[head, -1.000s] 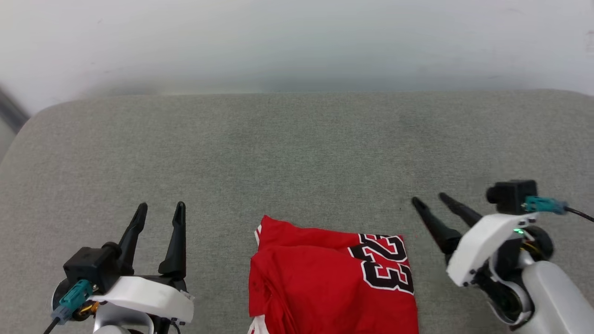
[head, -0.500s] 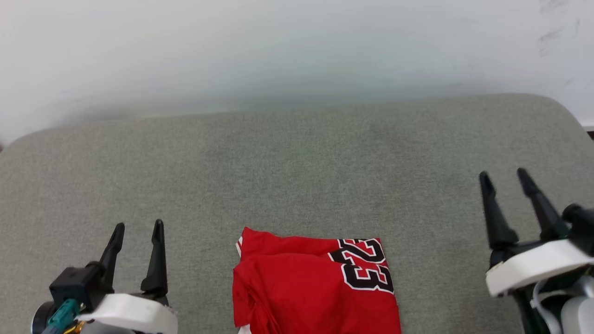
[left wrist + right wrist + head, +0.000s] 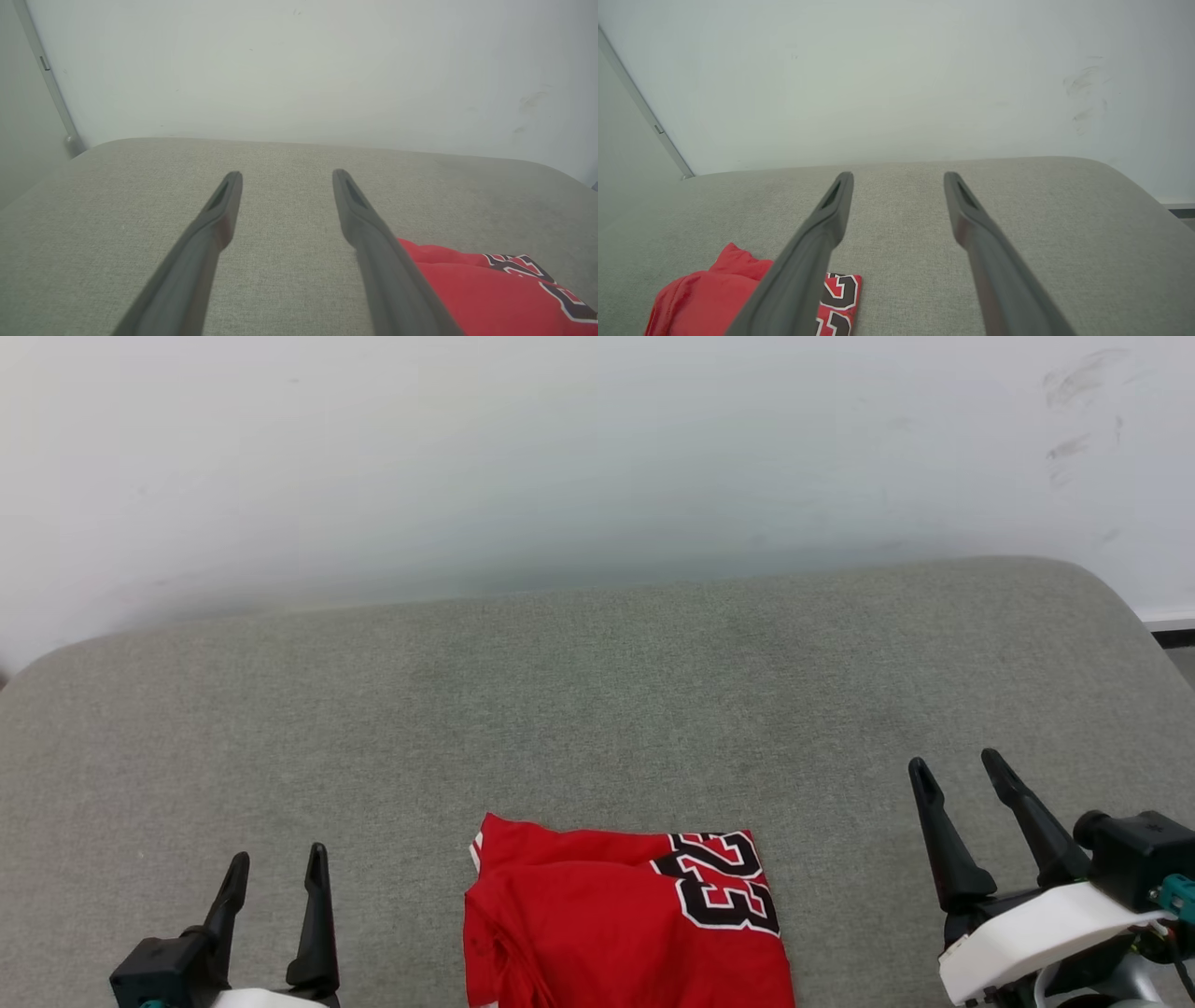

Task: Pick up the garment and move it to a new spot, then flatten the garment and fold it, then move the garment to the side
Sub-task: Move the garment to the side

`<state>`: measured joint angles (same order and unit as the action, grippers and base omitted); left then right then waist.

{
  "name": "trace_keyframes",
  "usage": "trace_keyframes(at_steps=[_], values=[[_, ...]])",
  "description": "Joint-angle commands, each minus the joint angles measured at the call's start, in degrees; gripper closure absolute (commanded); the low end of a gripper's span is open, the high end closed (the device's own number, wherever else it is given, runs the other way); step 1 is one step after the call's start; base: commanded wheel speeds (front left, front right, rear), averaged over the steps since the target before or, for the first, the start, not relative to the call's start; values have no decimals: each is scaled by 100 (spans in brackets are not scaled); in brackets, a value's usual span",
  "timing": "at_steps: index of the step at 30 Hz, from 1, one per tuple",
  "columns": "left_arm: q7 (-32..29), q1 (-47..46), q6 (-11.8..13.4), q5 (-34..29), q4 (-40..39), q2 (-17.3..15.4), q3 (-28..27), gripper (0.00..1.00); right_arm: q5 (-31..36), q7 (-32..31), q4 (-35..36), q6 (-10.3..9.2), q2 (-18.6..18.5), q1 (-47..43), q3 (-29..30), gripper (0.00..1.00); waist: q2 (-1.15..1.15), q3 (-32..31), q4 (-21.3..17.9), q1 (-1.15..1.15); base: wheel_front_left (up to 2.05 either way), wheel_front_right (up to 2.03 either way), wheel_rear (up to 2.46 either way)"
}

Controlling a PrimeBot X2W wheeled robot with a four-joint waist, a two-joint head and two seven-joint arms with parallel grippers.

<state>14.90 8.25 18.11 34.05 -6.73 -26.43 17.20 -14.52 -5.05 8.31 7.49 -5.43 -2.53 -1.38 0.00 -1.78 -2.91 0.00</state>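
Lying folded into a red block, the garment (image 3: 616, 924) sits at the near side of the grey cushion (image 3: 597, 691), so you look to be at the move-aside step: bring your left gripper (image 3: 280, 854) or right gripper (image 3: 953, 761), both splayed empty either side of it, onto an edge.

The right gripper (image 3: 954, 761) has two long black fingers (image 3: 945, 845) that get thin and pointy at the tips. Behind them are a smooth white cover (image 3: 1036, 933), a little black box (image 3: 1134, 861) and a blue-green plug (image 3: 1179, 898). The left gripper (image 3: 280, 855) has the same black fingers and a black block (image 3: 161, 973).
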Motion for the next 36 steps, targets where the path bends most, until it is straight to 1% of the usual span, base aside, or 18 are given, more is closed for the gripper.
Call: trace_keyframes(at_steps=[1,11,14,15,16,20,22,25,27,28,30,32,36], values=[[41,43,-8,-10,-3,23,4,0,32,-5,30,0,11,-38,-16,0,0,-1,4,0,0,0,0],[41,-134,-19,-54,13,38,32,0,90,-192,119,0,-35,22,43,0,0,34,47,0,0,0,0],[41,-176,-7,-76,-17,58,18,0,-111,-359,69,-1,-30,24,208,0,0,65,100,0,0,0,0],[41,-209,-7,-91,-53,91,-12,0,-397,-634,-73,0,-108,32,378,0,0,100,161,0,0,0,0],[40,-229,-30,-112,-75,114,1,0,-582,-782,-152,-1,-173,65,504,0,0,122,206,0,0,0,0],[28,-339,-102,-202,-146,273,-12,0,-1421,-1626,-676,0,-437,82,761,0,0,238,454,0,0,0,0],[28,-408,-160,-241,-149,364,-18,0,-1843,-2138,-918,0,-653,77,620,0,0,331,617,0,0,0,0],[28,-530,-255,-312,-140,484,-42,0,-2462,-2725,-1109,-1,-725,10,416,0,0,473,842,0,0,0,0],[28,-587,-337,-364,-142,548,-62,0,-2830,-2962,-1235,0,-648,32,296,0,0,566,964,0,0,0,0],[28,-621,-373,-378,-135,585,-66,0,-2893,-3069,-1319,0,-673,58,207,0,0,618,1020,0,0,0,0],[28,-704,-452,-428,-128,666,-93,0,-3231,-3206,-1475,0,-509,191,86,0,0,744,1114,0,0,0,0],[28,-764,-547,-459,-79,713,-118,0,-3366,-3261,-1642,-1,-483,323,-25,0,0,869,1199,0,0,0,0],[28,-926,-708,-526,37,828,-171,0,-3735,-3231,-2016,0,-306,572,-191,0,0,1052,1301,0,0,0,0]])
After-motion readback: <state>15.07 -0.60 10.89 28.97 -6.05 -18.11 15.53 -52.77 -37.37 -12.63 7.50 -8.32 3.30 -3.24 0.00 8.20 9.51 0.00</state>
